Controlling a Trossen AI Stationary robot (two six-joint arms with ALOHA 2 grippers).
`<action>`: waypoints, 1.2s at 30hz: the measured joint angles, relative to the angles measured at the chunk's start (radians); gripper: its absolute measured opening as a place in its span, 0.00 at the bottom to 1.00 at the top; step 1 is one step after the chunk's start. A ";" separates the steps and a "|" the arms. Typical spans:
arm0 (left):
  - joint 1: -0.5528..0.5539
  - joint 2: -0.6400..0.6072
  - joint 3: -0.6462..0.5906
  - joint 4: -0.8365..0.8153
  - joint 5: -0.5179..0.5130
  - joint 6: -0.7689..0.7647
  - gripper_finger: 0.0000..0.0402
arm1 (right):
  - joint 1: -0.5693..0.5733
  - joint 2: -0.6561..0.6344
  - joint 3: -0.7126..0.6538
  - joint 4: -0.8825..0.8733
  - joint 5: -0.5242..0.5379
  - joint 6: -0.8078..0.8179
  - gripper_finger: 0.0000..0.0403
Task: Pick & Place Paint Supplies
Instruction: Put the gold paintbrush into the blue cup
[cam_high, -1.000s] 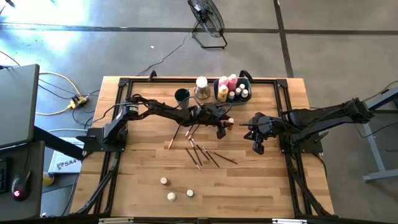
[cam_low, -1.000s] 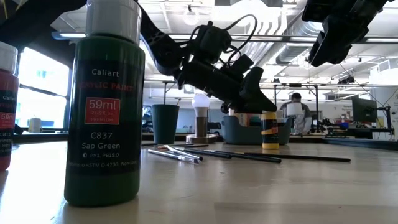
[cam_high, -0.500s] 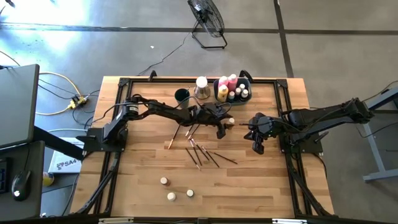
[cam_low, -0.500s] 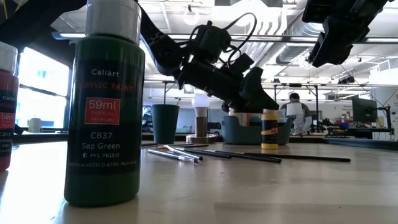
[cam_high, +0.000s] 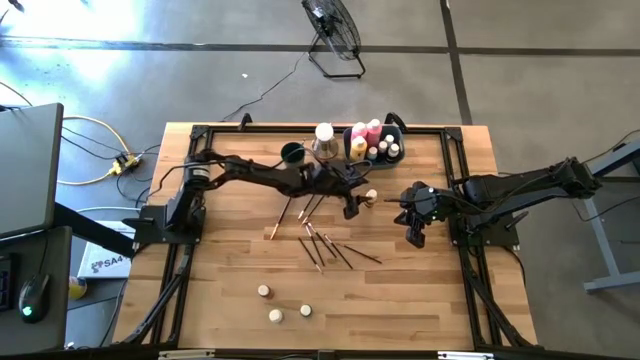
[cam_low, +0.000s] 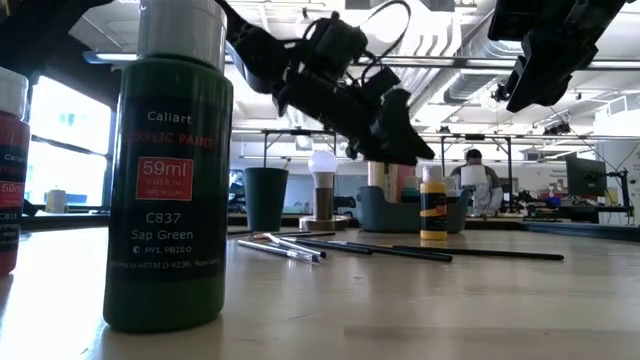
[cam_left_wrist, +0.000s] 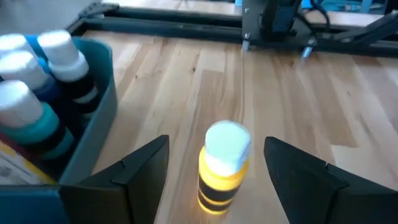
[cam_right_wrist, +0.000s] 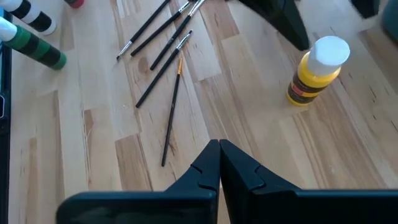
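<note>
A yellow paint bottle (cam_high: 370, 196) with a white cap stands upright on its base on the table; it also shows in the left wrist view (cam_left_wrist: 224, 167) and the low view (cam_low: 432, 205). My left gripper (cam_high: 354, 203) is open and empty. It hangs above the table just left of the bottle, and its fingers (cam_left_wrist: 146, 165) frame the bottle without touching it. My right gripper (cam_high: 415, 236) is shut and empty, raised to the right of the bottle. Several thin dark brushes (cam_high: 325, 243) lie flat mid-table. Three small pots (cam_high: 276, 315) stand near the front.
The grey-blue bin (cam_high: 360, 150) at the far edge holds several bottles (cam_left_wrist: 37, 106). A dark cup (cam_high: 291, 153) and a white-topped object (cam_high: 324, 140) stand to its left. A green bottle (cam_low: 170, 170) and a red one (cam_low: 10, 170) stand close to the low camera.
My left gripper has risen and drawn back a little toward the table's left, away from the yellow bottle. The bottle's cap now shows clear of the gripper in the low view. The bottle has stayed upright in its place.
</note>
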 joint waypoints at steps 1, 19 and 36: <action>0.000 -0.008 0.000 -0.008 0.002 0.000 0.65 | 0.000 0.000 0.000 0.001 0.001 0.000 0.01; -0.015 -0.127 -0.104 0.047 0.098 0.057 0.65 | 0.000 0.000 -0.001 0.025 0.017 0.070 0.01; -0.028 -0.797 -0.740 0.128 0.045 0.135 0.65 | 0.000 0.000 -0.001 0.134 0.090 0.068 0.01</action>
